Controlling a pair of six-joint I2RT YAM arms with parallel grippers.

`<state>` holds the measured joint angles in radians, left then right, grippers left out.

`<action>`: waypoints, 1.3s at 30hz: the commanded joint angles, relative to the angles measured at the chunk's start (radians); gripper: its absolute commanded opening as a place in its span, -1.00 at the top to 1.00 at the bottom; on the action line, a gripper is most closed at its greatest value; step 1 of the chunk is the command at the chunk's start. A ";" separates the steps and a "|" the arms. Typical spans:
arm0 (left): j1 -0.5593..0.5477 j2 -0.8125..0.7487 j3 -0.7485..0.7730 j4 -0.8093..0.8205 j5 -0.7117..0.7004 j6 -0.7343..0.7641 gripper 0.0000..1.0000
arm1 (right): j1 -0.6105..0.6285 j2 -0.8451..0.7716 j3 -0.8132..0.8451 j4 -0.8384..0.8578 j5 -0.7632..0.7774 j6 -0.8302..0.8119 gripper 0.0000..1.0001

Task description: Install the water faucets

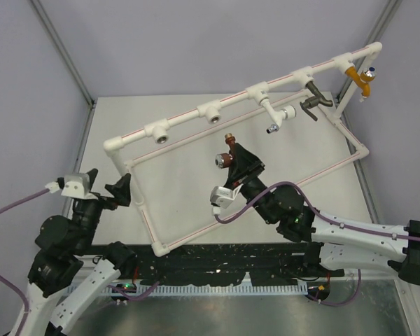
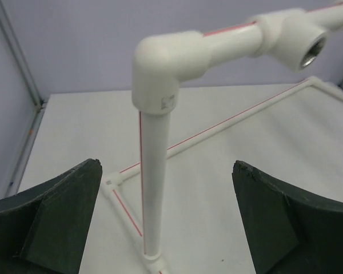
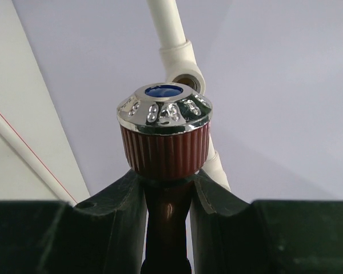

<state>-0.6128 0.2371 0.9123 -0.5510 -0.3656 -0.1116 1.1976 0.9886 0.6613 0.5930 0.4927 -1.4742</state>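
Three taps already sit on the top rail of the pipe frame (image 1: 189, 122), toward its right end: a white tap (image 1: 276, 117), a dark bronze tap (image 1: 315, 103) and, at the far right corner, an orange tap (image 1: 364, 78). Two threaded sockets (image 1: 159, 134) toward the rail's left end are bare, so I judge the job a little past halfway. The copper tap (image 1: 227, 150) is off the frame, held in the air just in front of the rail's middle, its brass thread aimed toward the rail. The right tool (image 1: 239, 159) is clenched on its stem, just under the ribbed red knob (image 3: 164, 137). It has yet to be lined up with a bare socket and screwed in. The left tool (image 1: 106, 183) stands released, jaws wide, still short of the frame's left corner post (image 2: 154, 188), grasping nothing
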 commanded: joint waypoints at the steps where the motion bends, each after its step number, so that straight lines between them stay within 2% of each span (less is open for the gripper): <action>1: 0.001 -0.039 -0.206 0.213 -0.246 0.144 -0.99 | -0.042 -0.054 0.046 -0.036 -0.074 0.112 0.89; 6: 0.002 -0.022 -0.378 0.443 -0.292 0.151 -0.99 | -0.058 -0.059 0.050 -0.032 -0.092 0.109 0.90; 9: 0.004 0.028 -0.417 0.587 -0.344 0.179 -0.99 | -0.064 -0.056 0.050 -0.024 -0.117 0.120 0.90; 15: 0.031 0.100 -0.449 0.770 -0.338 0.228 -0.97 | -0.081 -0.042 0.054 0.001 -0.164 0.129 0.89; 19: 0.067 0.126 -0.478 0.849 -0.326 0.240 -0.85 | -0.108 -0.025 0.060 0.011 -0.220 0.118 0.89; 22: 0.091 0.134 -0.483 0.864 -0.296 0.228 -0.61 | -0.125 -0.018 0.057 0.027 -0.240 0.112 0.90; 25: 0.096 0.130 -0.484 0.864 -0.269 0.228 -0.24 | -0.128 -0.007 0.031 0.085 -0.223 0.057 0.89; 26: 0.097 0.128 -0.487 0.862 -0.263 0.225 -0.04 | -0.127 0.002 0.021 0.134 -0.223 0.037 0.90; 29: 0.100 0.125 -0.495 0.840 -0.227 0.214 0.40 | -0.128 0.025 0.000 0.231 -0.259 -0.026 0.90; 34: 0.100 0.110 -0.495 0.800 -0.187 0.199 1.00 | -0.132 0.048 0.029 0.215 -0.319 -0.057 0.90; 39: 0.100 0.102 -0.506 0.801 -0.176 0.199 1.00 | -0.141 0.064 0.057 0.159 -0.319 -0.090 0.90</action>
<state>-0.5159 0.3485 0.4126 0.2203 -0.5751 0.1013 1.0687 1.0458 0.6640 0.7017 0.2043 -1.5063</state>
